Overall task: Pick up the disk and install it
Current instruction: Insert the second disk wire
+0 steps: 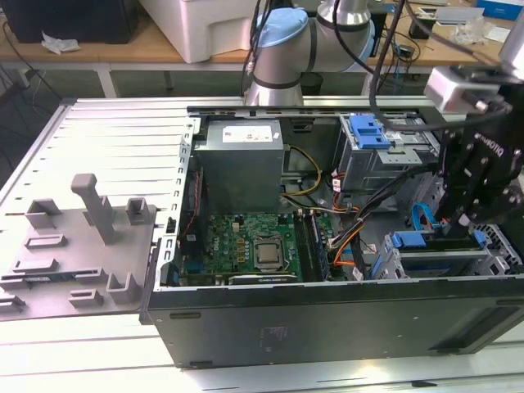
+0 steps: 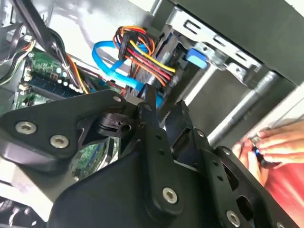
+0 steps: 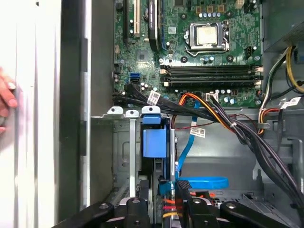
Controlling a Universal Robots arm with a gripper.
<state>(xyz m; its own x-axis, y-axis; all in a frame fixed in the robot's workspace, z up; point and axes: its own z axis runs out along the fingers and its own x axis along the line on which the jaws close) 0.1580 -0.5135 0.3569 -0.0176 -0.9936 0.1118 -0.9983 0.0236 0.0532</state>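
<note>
The disk (image 3: 154, 142) stands on edge in a slot of the grey drive cage (image 3: 121, 156) at the corner of the open computer case, its blue carrier bracket showing from above. In the exterior view the disk (image 1: 417, 240) lies in that cage (image 1: 491, 262) at the exterior view's right. My gripper (image 1: 458, 232) hangs over the cage. In both wrist views the black fingers (image 3: 183, 199) flank the disk's end on both sides, and my gripper (image 3: 160, 190) (image 2: 165, 111) is part open.
Bundled power cables (image 3: 213, 114) and a blue data cable (image 3: 204, 182) run close beside the cage. The motherboard (image 1: 254, 246), power supply (image 1: 241, 164) and an upper cage with a blue latch (image 1: 368, 131) fill the case. A person's hand (image 3: 5, 95) (image 2: 275, 142) rests outside the case wall.
</note>
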